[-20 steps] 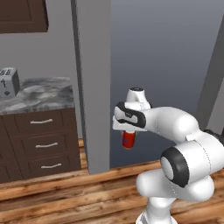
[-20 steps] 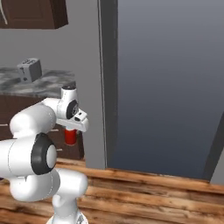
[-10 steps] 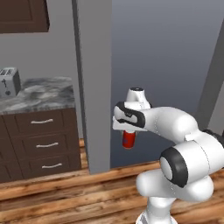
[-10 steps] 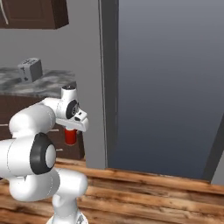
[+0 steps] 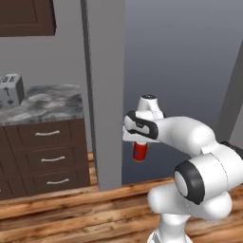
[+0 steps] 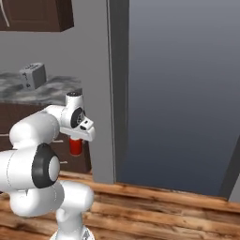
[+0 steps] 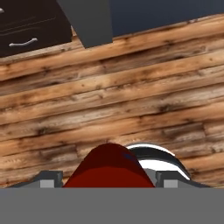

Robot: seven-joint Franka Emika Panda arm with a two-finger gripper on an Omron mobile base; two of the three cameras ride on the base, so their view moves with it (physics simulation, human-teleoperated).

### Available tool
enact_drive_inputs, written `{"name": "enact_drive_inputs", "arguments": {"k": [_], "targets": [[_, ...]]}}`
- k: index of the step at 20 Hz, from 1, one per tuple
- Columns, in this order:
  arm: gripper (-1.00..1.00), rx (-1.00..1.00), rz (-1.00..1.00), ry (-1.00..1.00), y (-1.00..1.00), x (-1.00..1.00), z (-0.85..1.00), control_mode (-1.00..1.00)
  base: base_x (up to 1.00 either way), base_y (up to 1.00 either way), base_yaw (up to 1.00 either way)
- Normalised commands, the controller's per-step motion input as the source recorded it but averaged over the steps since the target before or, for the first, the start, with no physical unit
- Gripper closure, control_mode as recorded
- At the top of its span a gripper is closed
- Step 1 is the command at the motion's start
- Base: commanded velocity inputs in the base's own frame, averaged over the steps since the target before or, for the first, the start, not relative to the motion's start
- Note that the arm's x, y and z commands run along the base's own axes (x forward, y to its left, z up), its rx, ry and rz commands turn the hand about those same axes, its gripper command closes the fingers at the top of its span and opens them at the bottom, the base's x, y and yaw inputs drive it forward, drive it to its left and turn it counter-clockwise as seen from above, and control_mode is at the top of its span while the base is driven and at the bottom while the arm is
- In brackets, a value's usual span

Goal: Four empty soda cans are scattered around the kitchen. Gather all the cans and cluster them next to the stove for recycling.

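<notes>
Base moved slightly; tool [image 5: 139,144] clamped on soda can [image 5: 139,151], top hidden.

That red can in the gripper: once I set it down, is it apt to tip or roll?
Probably light: the soda can hangs from the gripper over the wood floor without sagging. Its narrow, upright shape suggests it may tip if nudged. Its round red wall would likely roll once on its side.

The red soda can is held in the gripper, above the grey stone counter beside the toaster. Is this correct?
Not quite. The gripper does hold the red soda can, but above the wooden floor, as the hand view shows. In the left base view the grey stone counter and the toaster stand well away from it.
</notes>
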Motion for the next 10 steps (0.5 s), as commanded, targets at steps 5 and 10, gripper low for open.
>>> {"name": "enact_drive_inputs", "arguments": {"k": [5, 10], "targets": [[1.00, 0.00, 0.00, 0.00, 0.00, 0.00, 0.00, 1.00, 0.86, -0.36, 0.04], [1.00, 0.00, 0.00, 0.00, 0.00, 0.00, 0.00, 1.00, -0.21, 0.78, -0.01]]}}
